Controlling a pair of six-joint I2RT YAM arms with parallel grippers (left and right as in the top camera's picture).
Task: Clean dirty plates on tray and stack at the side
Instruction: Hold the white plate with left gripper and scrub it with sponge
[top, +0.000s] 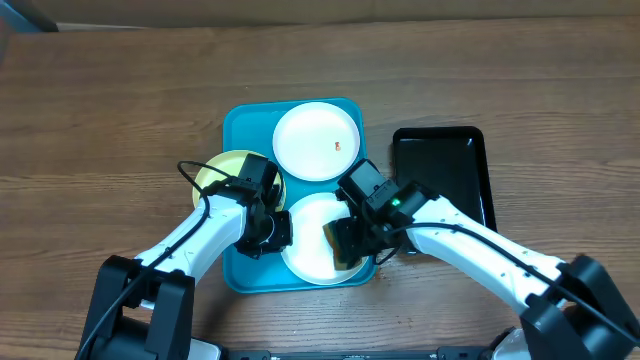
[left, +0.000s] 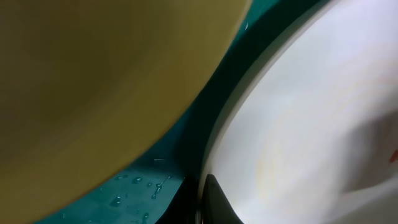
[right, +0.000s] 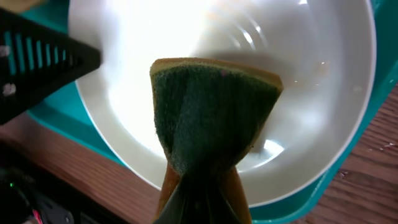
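**Sponge on the near plate, three plates in the tray**

The turquoise tray sits mid-worktop and holds all three plates. A white plate with an orange smear lies at its 12 o'clock, and a pale yellow plate lies at 9 o'clock over the rim. A second white plate lies at 6 o'clock. The right pincer is clamped on a green-faced sponge, which is pressed on that second plate's 3 o'clock side. The left pincer is at the same plate's 9 o'clock edge; I cannot tell whether it grips. A black tray lies at 3 o'clock of the turquoise one.
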